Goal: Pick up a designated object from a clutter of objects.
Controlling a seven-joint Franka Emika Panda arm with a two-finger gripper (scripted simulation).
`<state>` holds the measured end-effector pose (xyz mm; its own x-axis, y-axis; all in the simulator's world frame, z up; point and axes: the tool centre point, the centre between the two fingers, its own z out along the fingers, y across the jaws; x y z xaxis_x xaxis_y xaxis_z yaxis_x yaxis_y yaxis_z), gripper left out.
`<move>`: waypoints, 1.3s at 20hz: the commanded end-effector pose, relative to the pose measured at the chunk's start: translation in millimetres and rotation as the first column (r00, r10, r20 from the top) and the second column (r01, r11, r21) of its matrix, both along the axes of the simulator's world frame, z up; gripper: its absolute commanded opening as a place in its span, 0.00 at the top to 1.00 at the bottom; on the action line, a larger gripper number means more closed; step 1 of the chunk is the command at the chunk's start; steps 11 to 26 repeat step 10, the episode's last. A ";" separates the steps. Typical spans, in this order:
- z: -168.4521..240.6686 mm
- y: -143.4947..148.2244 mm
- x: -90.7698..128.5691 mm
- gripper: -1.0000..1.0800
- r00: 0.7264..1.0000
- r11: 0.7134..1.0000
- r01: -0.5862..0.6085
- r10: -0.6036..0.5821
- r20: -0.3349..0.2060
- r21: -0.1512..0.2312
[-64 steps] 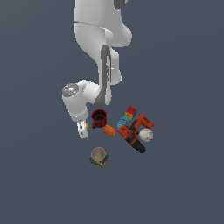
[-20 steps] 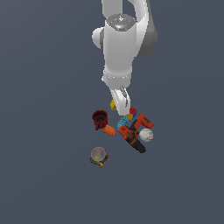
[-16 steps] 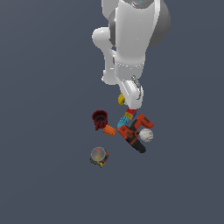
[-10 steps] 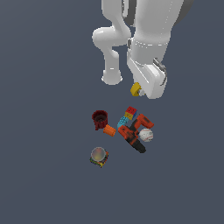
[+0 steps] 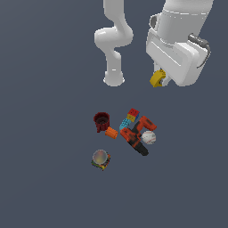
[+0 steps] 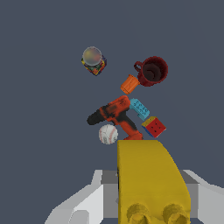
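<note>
The designated object, a yellow blocky piece, is held in my gripper, lifted high above the floor. In the wrist view it fills the space between my grey fingers, shut on it. The clutter lies below: dark red cup, orange cylinder, coloured bricks, orange-black drill, white baseball, clear ball on a cube. The wrist view shows the cup, drill, baseball and clear ball far beneath.
The arm's white base stands behind the clutter. The arm's large white wrist body hangs above the exterior view's right. Plain dark grey floor surrounds the pile.
My gripper closed on the yellow piece in the pile and rose with it, moving up and toward the exterior view's right. The red cup has shifted slightly; the other items have stayed put.
</note>
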<state>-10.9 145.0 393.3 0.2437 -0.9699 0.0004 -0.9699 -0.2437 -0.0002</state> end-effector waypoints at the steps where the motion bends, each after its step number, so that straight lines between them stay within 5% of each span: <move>1: 8.2 6.6 1.7 1.00 1.000 1.000 0.001 -0.001 0.000 0.000; 26: 15.7 13.0 4.5 1.00 1.000 1.000 0.001 -0.001 0.000 0.000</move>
